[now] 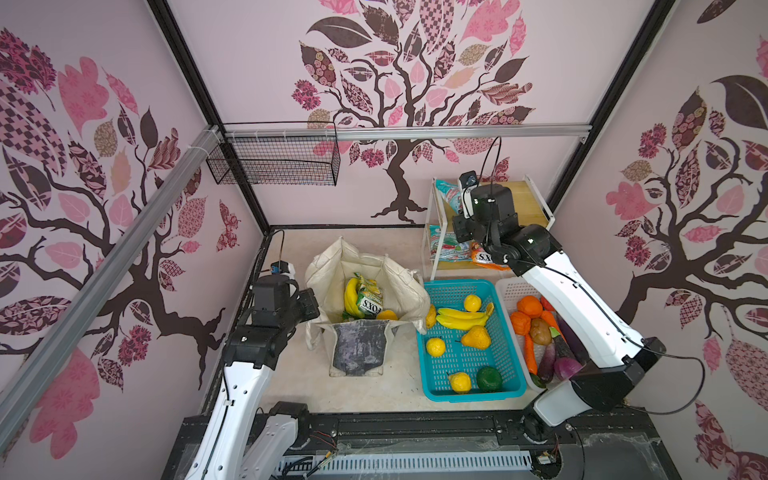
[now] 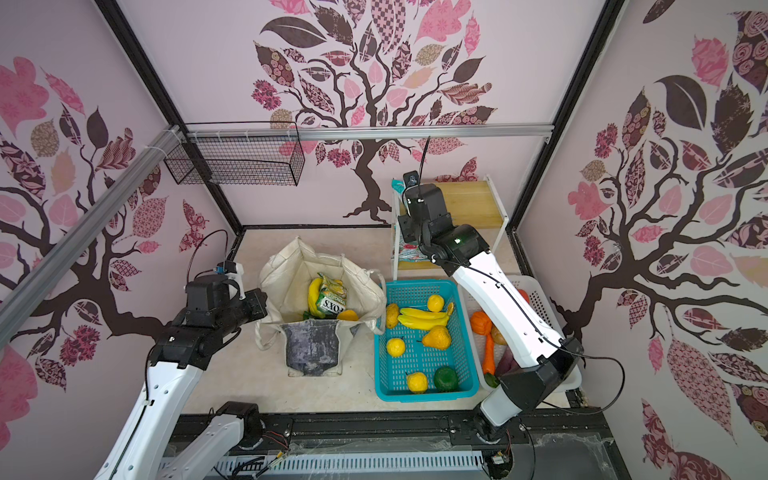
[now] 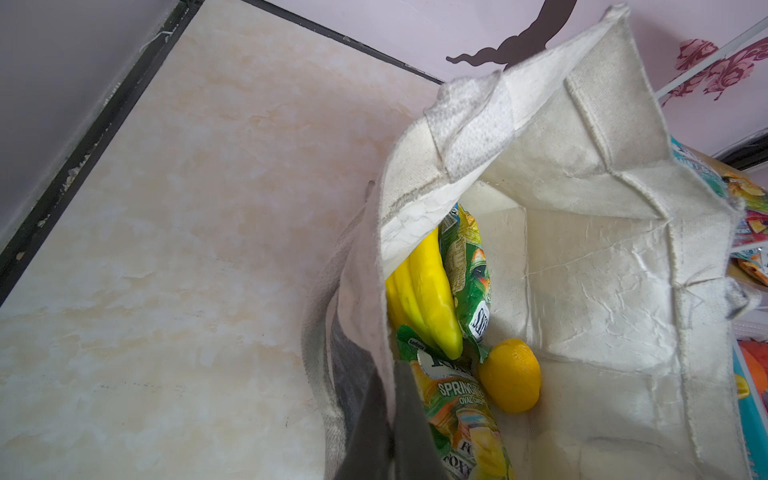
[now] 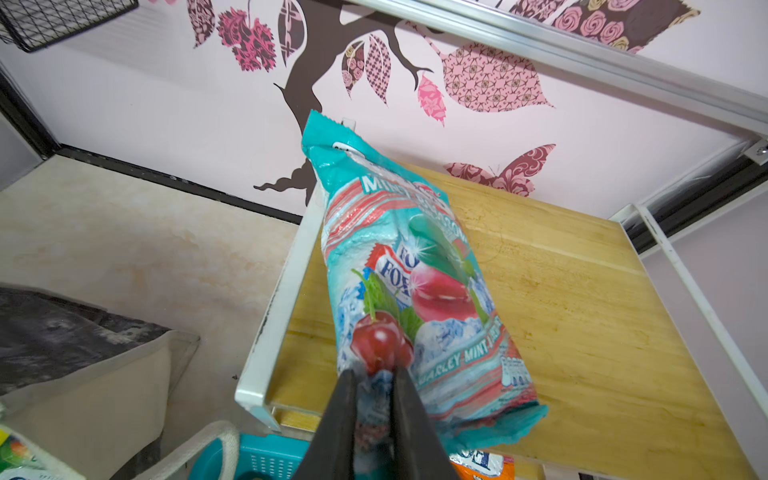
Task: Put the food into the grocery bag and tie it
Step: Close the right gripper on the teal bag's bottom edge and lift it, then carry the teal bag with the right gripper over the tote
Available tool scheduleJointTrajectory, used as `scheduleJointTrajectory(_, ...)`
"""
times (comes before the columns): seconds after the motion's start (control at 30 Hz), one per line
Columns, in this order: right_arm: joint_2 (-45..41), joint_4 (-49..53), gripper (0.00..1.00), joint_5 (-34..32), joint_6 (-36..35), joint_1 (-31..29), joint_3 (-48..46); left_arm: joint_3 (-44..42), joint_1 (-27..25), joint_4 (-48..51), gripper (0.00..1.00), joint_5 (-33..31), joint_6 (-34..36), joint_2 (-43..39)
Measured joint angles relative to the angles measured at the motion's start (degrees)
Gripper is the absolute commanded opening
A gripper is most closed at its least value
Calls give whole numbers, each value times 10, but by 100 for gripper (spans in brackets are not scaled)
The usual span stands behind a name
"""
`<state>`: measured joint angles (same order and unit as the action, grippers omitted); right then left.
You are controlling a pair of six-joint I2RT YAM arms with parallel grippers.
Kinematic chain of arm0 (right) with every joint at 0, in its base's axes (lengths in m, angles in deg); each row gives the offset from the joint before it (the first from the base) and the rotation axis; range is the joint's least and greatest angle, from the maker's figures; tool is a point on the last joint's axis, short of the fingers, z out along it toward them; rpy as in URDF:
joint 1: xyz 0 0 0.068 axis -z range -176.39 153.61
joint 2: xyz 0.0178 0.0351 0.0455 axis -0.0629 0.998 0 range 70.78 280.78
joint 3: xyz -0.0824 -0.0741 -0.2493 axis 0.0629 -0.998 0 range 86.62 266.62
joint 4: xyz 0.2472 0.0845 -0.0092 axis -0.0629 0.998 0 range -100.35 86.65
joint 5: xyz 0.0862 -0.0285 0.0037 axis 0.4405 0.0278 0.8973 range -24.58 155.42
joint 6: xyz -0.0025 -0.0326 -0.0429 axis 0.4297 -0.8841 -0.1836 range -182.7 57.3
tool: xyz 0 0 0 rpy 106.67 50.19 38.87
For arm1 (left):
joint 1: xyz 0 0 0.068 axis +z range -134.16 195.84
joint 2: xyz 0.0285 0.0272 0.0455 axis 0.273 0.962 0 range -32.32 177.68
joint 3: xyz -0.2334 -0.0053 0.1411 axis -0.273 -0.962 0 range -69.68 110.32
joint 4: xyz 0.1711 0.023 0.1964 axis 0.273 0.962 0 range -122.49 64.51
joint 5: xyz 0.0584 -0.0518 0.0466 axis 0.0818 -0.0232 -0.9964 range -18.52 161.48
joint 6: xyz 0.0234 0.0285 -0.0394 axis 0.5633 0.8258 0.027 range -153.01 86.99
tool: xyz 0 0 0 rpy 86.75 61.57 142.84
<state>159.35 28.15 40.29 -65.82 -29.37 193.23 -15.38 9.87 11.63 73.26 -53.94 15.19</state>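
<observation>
Pink walls printed with dark trees close in a cream marbled tabletop where two robot arms pack groceries; the right gripper has its jaws drawn close on the lower end of a teal FOX'S packet, with the glossy film pinched between its black fingers; the packet slants away from the jaws over the wooden top shelf of a white-framed rack; whether it rests on the wood or hangs clear cannot be told; on the lower shelf lie a second teal packet and an orange packet.

Across the table, the left gripper is pressed together on the grocery bag, with the cream canvas wall nearest that arm caught between its jaws; the bag stands with its mouth wide, well apart from the right gripper and its packet; inside, just past the jaws, lie yellow bananas, a green FOX'S packet, a green-and-yellow FOX'S packet and a round yellow fruit touching both packets.

In both top views a teal basket of yellow and green fruit sits just beside the bag; a white basket of vegetables lies beyond it, partly under the right arm.
</observation>
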Motion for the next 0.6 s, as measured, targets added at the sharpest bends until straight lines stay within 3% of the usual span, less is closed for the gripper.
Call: scheduleJointTrajectory(0.6, -96, 72, 15, 114, 84, 0, 40, 0, 0, 0, 0, 4, 0, -3)
